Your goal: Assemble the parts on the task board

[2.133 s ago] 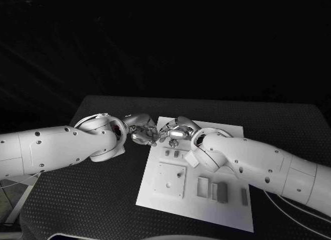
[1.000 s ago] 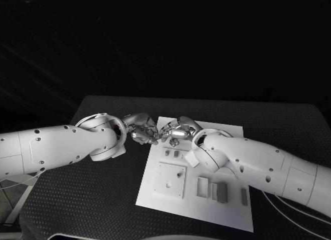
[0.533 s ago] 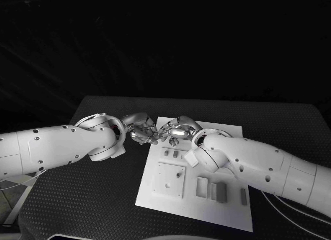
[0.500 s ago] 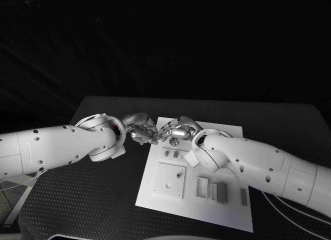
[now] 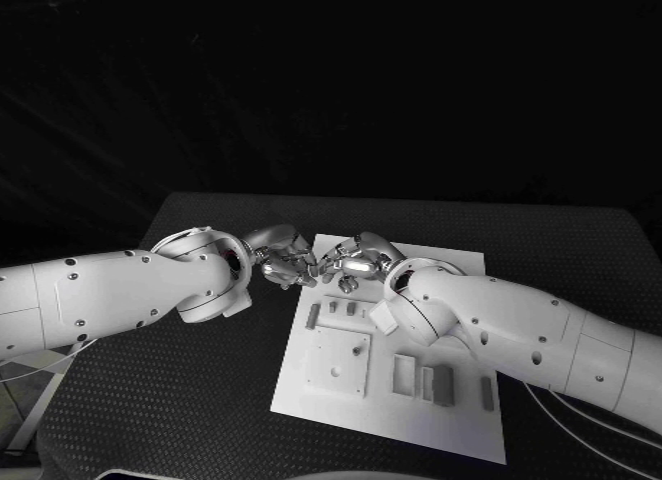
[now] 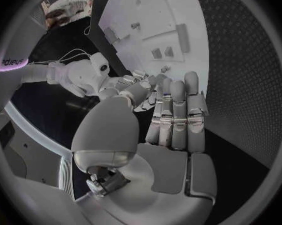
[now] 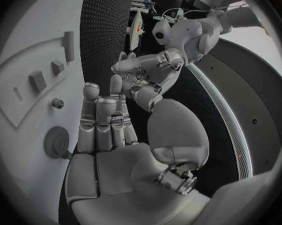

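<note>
Head view shows the left robot hand (image 5: 281, 258) and the right robot hand (image 5: 357, 262) meeting fingertip to fingertip over the far edge of the task board (image 5: 403, 400) on the desk (image 5: 187, 400); whether either grasps a part I cannot tell. Small parts (image 5: 354, 310) lie just beside the right robot hand

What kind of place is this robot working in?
Likely a robotics lab or test bench: a black table bearing a white task board with small parts, two robot hands meeting over it, dark surroundings.
</note>
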Controlling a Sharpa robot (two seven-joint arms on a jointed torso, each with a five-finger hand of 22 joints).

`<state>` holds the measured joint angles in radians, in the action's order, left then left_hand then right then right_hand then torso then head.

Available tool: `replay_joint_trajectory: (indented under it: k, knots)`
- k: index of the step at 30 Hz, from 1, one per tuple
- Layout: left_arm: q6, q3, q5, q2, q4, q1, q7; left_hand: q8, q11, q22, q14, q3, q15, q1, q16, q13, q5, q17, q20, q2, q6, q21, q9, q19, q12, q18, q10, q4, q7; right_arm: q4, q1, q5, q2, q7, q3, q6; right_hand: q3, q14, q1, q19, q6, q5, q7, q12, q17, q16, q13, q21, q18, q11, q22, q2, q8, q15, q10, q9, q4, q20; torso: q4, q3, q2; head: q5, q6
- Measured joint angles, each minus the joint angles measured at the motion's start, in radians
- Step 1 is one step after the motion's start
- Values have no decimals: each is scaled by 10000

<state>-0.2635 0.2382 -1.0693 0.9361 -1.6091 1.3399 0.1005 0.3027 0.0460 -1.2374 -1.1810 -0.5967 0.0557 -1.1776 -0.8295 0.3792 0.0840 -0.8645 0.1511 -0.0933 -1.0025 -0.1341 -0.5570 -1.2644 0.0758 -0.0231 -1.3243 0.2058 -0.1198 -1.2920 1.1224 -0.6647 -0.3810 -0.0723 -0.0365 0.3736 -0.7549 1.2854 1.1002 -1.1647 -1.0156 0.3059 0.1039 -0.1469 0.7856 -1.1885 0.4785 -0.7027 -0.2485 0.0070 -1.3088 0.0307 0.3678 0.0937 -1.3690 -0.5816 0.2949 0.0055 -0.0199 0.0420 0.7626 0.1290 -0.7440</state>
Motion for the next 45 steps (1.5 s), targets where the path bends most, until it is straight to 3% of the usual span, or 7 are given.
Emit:
replay_joint_trajectory:
  k: [4,16,20,25,32,38,45]
  knots:
    - [-3,0,-3,6,7,1,1,162,-89,-40,-109,-427,108,-332,-70,41,-154,0,78,199,-298,8,-108,-138,52,0,-268,3,110,-18,-2,0,-9,9,-1,-5,0,-13,0,0,0,-1,0,0,0,0,4,0,0,0,0,0,0,-13,0,0,0,0,0,1,0,-1,-12]
    - [6,-1,-21,69,80,1,69,166,-89,-70,-126,-448,123,-389,-75,91,-193,9,93,212,-318,16,-118,-155,42,17,-267,7,92,-14,-3,-33,-147,30,0,1,2,16,-1,-14,1,-32,0,1,1,0,11,0,1,0,0,3,0,11,0,-10,0,16,-4,2,0,11,-44]
    - [42,2,-68,148,135,1,210,15,22,-93,-75,-263,73,-3,-76,58,-192,37,93,-261,-33,97,-87,-155,-93,21,-50,-100,-27,-14,-3,-59,-240,56,0,5,2,21,-1,-14,1,1,-1,1,1,1,11,0,1,0,0,4,-1,15,0,-22,1,17,-4,1,-3,19,-53]
    - [179,13,-516,151,387,1,762,-160,167,-139,95,659,-92,766,-76,-59,-233,37,-16,-1022,367,202,-10,-46,-109,55,344,-241,-226,-11,-3,-115,-391,122,0,21,3,27,-1,-14,1,1,0,1,2,1,21,0,1,0,0,5,-1,10,0,-37,2,18,-4,7,-6,49,-65]
    - [514,21,-863,-54,747,-233,1812,-210,231,-95,186,1413,-116,1911,-75,-116,-292,28,-71,-1486,545,365,-10,9,-109,45,559,-682,-267,-37,-3,-162,-590,343,0,47,188,-41,-366,-14,464,79,243,245,-15,1,-42,1,-58,189,0,216,-286,-33,407,-39,-38,19,-4,6,-5,60,-68]
    - [886,19,-899,-240,934,-321,2491,-249,200,12,202,1318,-130,2842,-75,-131,-292,2,-71,-1947,631,482,-25,9,-109,44,600,-1656,-281,-80,-1,-182,-734,537,0,98,843,-86,-742,3,873,1,448,453,-15,0,-133,-38,-54,412,0,410,-499,-226,810,28,-21,34,1,-4,0,52,-65]
    - [1411,16,-898,-472,1063,-551,3069,-248,200,22,237,1342,-95,3416,-75,-126,-291,-34,-71,-2009,631,531,-96,9,-63,45,600,-2367,-281,-84,1,-233,-782,676,0,131,1114,-120,-813,79,959,1,487,504,-15,1,-143,-38,-39,447,0,403,-546,-260,917,41,-32,36,-2,-4,0,38,-62]
